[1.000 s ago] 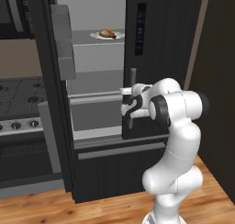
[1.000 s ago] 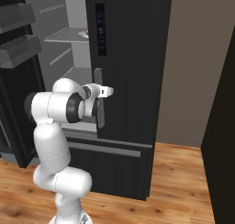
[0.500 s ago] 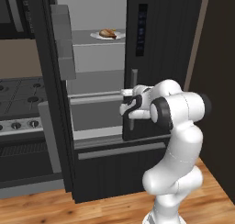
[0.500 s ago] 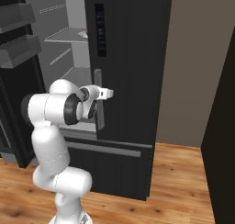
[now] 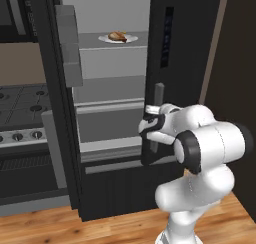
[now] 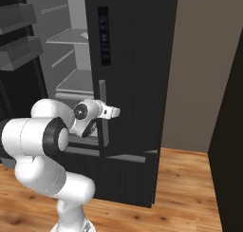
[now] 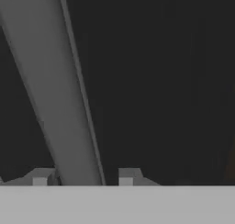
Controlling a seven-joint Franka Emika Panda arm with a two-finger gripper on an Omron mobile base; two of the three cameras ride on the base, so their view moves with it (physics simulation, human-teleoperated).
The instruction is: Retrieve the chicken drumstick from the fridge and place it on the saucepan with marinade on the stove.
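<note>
The chicken drumstick lies on a white plate on a fridge shelf, left door open, so nothing is fetched yet. My hand straddles the right door's grey handle, fingers either side; whether they clamp it I cannot tell. Grasping, carrying to the stove, placing remain.
</note>
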